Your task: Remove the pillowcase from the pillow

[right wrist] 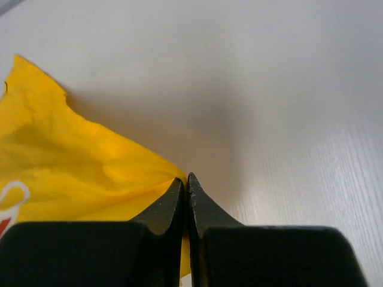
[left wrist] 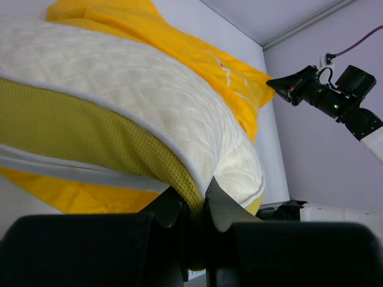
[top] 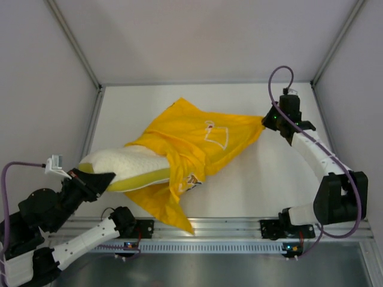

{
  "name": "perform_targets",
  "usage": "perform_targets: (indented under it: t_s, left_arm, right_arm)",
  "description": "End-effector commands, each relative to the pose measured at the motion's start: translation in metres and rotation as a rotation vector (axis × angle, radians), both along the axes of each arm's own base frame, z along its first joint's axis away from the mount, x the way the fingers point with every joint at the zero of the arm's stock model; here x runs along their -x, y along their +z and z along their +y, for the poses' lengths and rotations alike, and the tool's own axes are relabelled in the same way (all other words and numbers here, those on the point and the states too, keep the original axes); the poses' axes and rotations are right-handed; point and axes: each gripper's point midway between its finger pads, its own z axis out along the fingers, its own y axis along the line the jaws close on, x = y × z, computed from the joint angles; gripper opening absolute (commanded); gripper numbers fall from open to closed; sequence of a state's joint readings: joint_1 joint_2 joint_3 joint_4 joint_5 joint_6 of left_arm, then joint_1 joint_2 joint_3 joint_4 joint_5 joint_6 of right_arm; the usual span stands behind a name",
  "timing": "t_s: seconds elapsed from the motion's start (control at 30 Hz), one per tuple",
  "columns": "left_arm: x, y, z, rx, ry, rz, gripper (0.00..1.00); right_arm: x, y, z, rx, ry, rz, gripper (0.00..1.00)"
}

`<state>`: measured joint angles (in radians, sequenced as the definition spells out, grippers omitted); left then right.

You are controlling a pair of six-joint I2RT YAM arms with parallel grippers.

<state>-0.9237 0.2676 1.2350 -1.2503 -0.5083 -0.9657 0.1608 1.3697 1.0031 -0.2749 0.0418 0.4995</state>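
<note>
The bright yellow pillowcase [top: 191, 143] lies stretched across the middle of the table, with a printed figure on top. The cream quilted pillow [top: 128, 164] sticks out of its left end, with an olive-yellow side band [left wrist: 90, 131]. My left gripper [top: 99, 181] is shut on the pillow's near corner [left wrist: 200, 203]. My right gripper [top: 267, 119] is shut on the pillowcase's far right corner [right wrist: 173, 179], pulled taut. The pillowcase also shows in the left wrist view [left wrist: 227, 84] and the right wrist view [right wrist: 72, 173].
Grey walls enclose the white table [top: 263, 185] on three sides. A metal rail [top: 227, 230] runs along the near edge between the arm bases. A loose yellow flap [top: 170, 209] hangs toward the rail.
</note>
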Motion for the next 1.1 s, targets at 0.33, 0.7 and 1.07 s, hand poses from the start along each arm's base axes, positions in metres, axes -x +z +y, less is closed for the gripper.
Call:
perform_targets:
  t_s: [0.33, 0.7, 1.07]
  left_arm:
    - [0.01, 0.033, 0.005, 0.065, -0.047, -0.112, 0.0]
    - [0.005, 0.032, 0.008, 0.065, -0.015, -0.1, 0.0]
    - [0.017, 0.045, 0.038, 0.067, 0.032, -0.133, 0.0]
  right_arm:
    - [-0.075, 0.038, -0.14, 0.007, -0.347, -0.071, 0.0]
    - [-0.13, 0.078, -0.253, 0.088, -0.561, -0.166, 0.0]
    - [-0.206, 0.138, -0.33, 0.186, -0.658, -0.365, 0.0]
